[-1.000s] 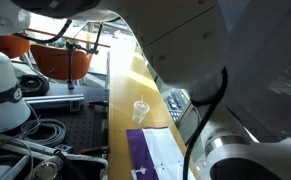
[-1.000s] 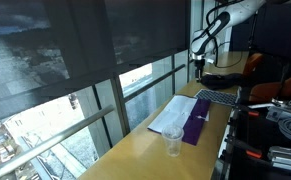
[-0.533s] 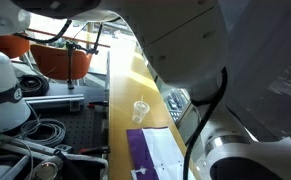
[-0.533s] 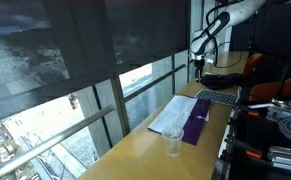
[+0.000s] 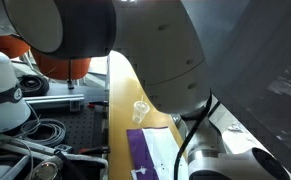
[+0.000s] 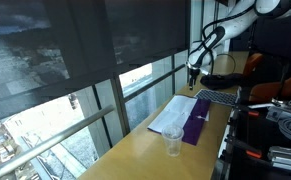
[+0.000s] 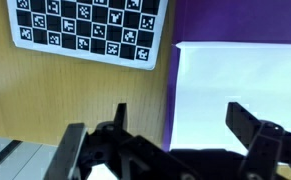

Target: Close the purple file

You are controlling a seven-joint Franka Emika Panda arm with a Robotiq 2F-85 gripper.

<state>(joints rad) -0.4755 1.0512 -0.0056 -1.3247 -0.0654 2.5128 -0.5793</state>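
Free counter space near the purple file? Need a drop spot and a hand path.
Biggest bare patch: the wooden counter beyond the clear cup, on the side away from the purple file. In the wrist view, a wood strip runs between the checkered marker board and the white paper. Crowded: from the file to the marker board.

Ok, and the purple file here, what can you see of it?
The purple file lies flat and open on the wooden counter: a purple cover, seemingly thin plastic, beside exposed white sheets. The clear cup stands near one end; contact cannot be told. In the wrist view a white sheet lies over the purple cover, and the gripper hangs open above it, not touching.
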